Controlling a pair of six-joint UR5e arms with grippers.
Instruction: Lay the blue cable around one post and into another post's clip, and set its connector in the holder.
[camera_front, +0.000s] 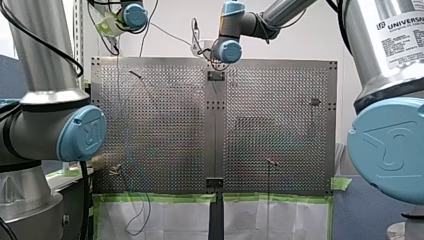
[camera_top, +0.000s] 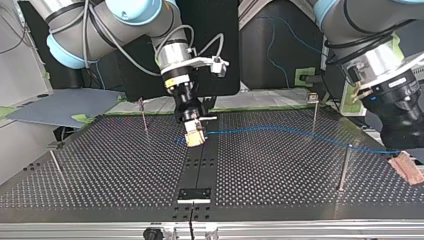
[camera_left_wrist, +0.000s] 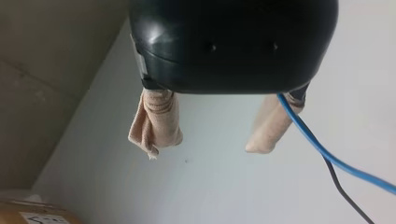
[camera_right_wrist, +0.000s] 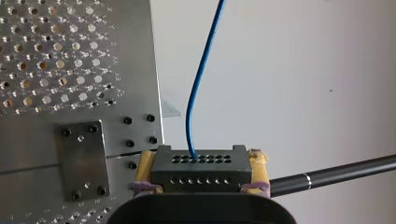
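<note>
- The blue cable (camera_top: 280, 129) lies across the perforated metal bench (camera_top: 100, 170) in the top view; it runs from the middle toward the view's right edge
- One end enters a black connector block with rows of round holes (camera_right_wrist: 201, 170); the cable rises out of one hole in the upper row
- My right hand (camera_top: 194, 134) pinches that block between its yellow pads (camera_right_wrist: 258, 170), one pad on each side; it holds the block above the bench's dark centre strip
- A small black plate (camera_top: 195, 193) sits on that strip, nearer the top view's camera, apart from the block
- The cable passes close by two thin metal posts (camera_top: 314, 112) (camera_top: 344, 167) at the top view's right; whether it touches either I cannot tell
- My left hand (camera_left_wrist: 208, 142) is spread, its beige-wrapped fingers (camera_left_wrist: 159, 121) well apart with nothing between them; the cable comes out from behind one finger and trails away
- A thin black wire (camera_left_wrist: 345, 193) crosses under the cable in the left wrist view
- In the top view my left hand hangs at the bench's right edge, where the cable passes behind the hand
</note>
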